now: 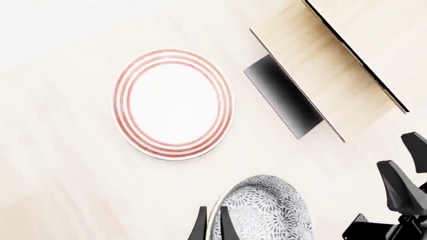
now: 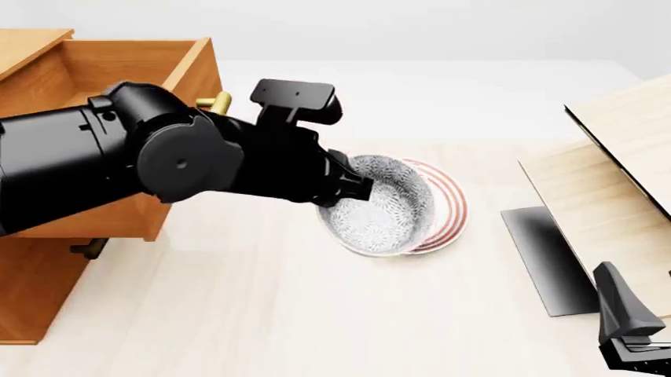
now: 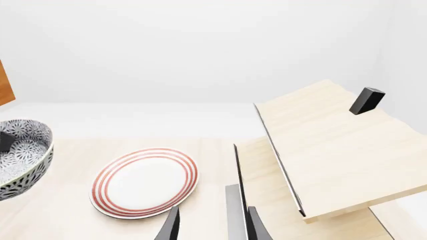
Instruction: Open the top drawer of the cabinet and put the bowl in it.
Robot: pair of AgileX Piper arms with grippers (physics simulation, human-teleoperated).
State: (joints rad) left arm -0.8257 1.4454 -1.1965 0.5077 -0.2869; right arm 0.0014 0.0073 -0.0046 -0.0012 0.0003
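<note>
Gripping with my left claw [image 2: 351,188], I pinch the rim of the small speckled blue-grey bowl [image 2: 383,206], held clear above the red-ringed white plate [image 2: 449,206]. Beside my arm, the orange-brown wooden cabinet [image 2: 42,275] has its top drawer [image 2: 157,78] pulled open, ready to receive it.

red-ringed plate [image 1: 173,104], pale wood panel structure [image 3: 333,145], table [image 2: 262,314]

Bare simulated tabletop scene — blank white backdrop, pale wood table [image 2: 314,314], flat renders

Speckled bowl [image 2: 383,208] aloft; top drawer [image 2: 115,75] open
</note>
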